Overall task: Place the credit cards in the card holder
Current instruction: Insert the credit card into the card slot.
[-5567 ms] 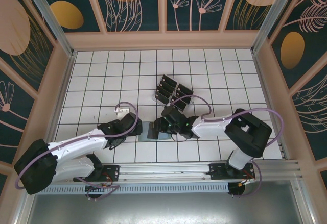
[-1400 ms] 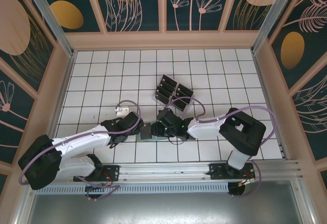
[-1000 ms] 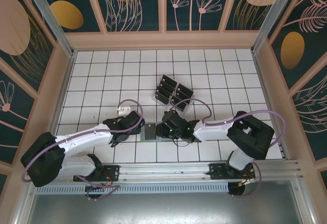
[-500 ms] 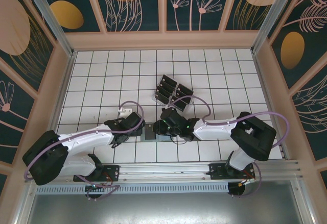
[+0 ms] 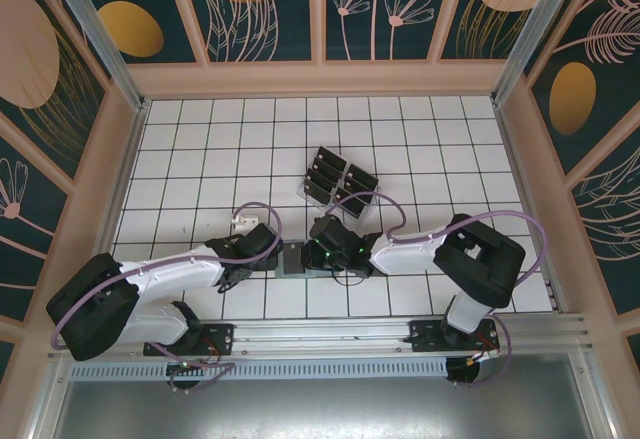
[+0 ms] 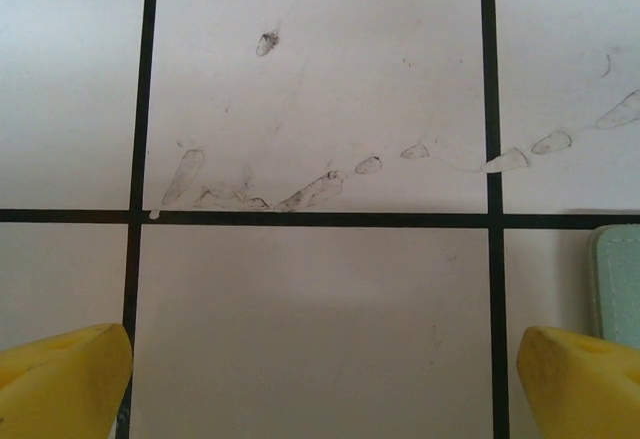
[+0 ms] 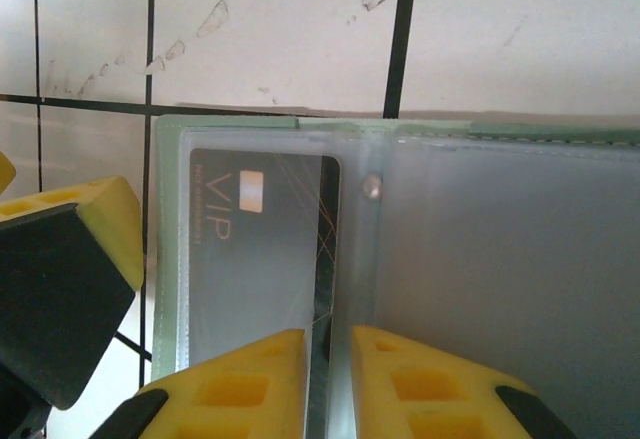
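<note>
A: Right gripper (image 7: pixel 328 364), how is it set?

B: It is narrowed to a thin slit, with its yellow fingertips (image 7: pixel 250 379) laid over the middle of the open card holder (image 7: pixel 500 259). Whether anything is pinched cannot be told. One dark credit card (image 7: pixel 260 259), marked VIP, is seen flat in the left pocket behind a clear window. Its right edge runs into the slit.

A: How is the step best done?

B: Seating that card is judged to be the step in hand. The card should be driven straight along the pocket and kept flat, so that the soft holder is not shoved across the table (image 5: pixel 200 159). The left gripper (image 6: pixel 320 379) is spread wide just beside the holder's left edge, where it could be used as a backstop.

A: What is given by one view and not another?

B: The card's print and the pocket seam are read from the right wrist. From above they are too small to tell, but the clear rack (image 5: pixel 340 181) is seen well behind, with more credit cards (image 5: pixel 322 174) in it. From the left wrist a smudged tile and a sliver of the holder's edge are shown.
</note>
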### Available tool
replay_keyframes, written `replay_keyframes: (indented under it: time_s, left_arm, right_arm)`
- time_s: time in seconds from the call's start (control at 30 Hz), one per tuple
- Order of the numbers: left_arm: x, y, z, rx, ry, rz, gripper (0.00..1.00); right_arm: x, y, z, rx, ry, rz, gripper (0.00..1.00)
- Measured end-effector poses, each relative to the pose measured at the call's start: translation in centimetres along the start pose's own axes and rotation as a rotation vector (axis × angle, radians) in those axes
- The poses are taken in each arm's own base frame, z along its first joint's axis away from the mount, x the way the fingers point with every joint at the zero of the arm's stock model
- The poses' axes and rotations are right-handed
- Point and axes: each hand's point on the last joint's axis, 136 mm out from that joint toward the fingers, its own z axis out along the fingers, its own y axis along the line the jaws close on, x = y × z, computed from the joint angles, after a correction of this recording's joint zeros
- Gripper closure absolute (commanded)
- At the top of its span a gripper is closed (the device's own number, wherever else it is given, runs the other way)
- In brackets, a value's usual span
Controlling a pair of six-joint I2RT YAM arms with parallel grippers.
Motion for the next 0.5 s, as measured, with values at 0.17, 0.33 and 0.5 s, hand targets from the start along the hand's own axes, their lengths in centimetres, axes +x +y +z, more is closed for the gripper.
replay_keyframes:
  time_s: [0.17,0.33,0.5]
  left_arm:
    - [-0.03,-0.09,0.07,0.005,-0.004,-0.003,0.01]
    - [0.03,-0.14,0.15,0.009,-0.005,-0.005,0.02]
    - [0.11,-0.18,0.28,0.01,-0.004,-0.004,0.02]
  right_arm:
    - [-0.01,0.22,0.22,-0.005,0.006,0.0,0.83]
    - [-0.04,0.5,0.32,-0.011,0.01,0.0,0.84]
    - [-0.02,0.67,0.54,-0.013,0.017,0.0,0.84]
